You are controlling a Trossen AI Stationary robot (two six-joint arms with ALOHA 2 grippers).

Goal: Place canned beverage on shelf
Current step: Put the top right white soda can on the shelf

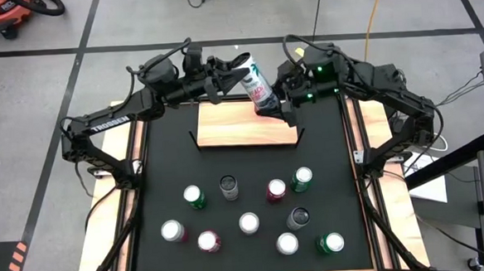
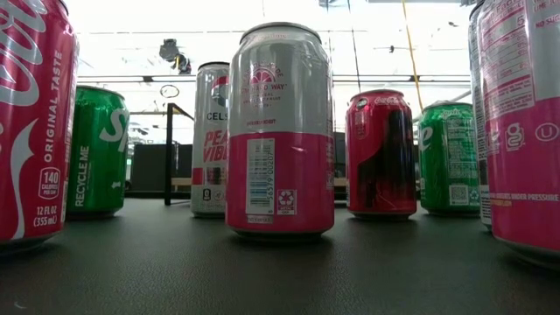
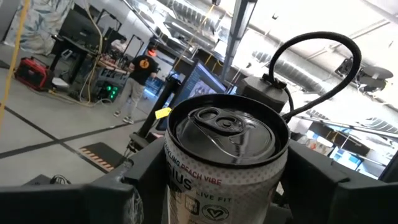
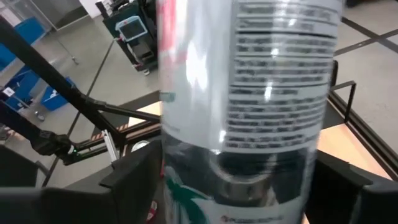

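Two grippers (left gripper (image 1: 222, 77), right gripper (image 1: 275, 100)) clamping one can (image 1: 256, 85) above shelf (image 1: 241, 123), black mat (image 1: 245, 193).

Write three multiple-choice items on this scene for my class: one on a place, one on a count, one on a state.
1. Where is the white can?
A. lying on the floor
B. in the air above the shelf
C. among the standing cans

2. How many cans stand on the black mat?
A. six
B. ten
C. fourteen

3. How does the white can sit?
A. upright
B. tilted
C. crushed flat

Key:
1 B: the left gripper and right gripper both clasp it over the board.
2 B: the high view shows ten tops.
3 B: it leans, its top toward the left arm.
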